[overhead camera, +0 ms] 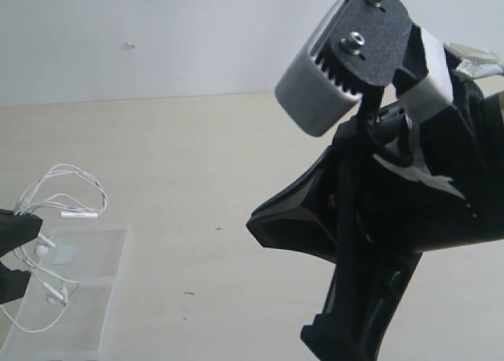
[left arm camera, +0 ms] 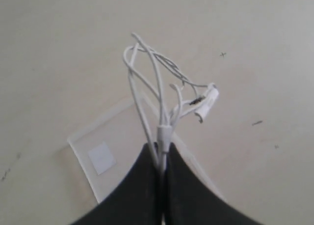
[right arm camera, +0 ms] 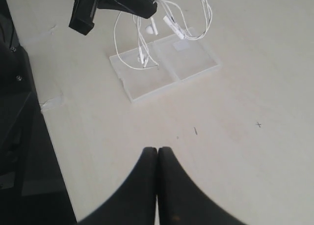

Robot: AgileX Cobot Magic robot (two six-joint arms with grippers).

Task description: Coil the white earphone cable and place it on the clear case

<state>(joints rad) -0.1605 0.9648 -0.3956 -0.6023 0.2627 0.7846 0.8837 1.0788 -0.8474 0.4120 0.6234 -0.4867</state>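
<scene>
Pale beige tabletop (overhead camera: pixel 197 164), white wall (overhead camera: pixel 157 30) behind. L gripper (left arm camera: pixel 162 158) clamped tight on thin white earphone cable (left arm camera: pixel 164 134) at its splitter, loops bunched over flat clear plastic case (right arm camera: pixel 196 63), at 8 o'clock in ext. view. R gripper (right arm camera: pixel 157 158) pressed closed, empty, hovering above bare table. R arm (overhead camera: pixel 394 219) looms at 3 o'clock.

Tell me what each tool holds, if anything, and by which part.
Left tool pinches the white earphone cable just below its small white sleeve, where the strands bunch together. Right tool is shut on nothing.
</scene>
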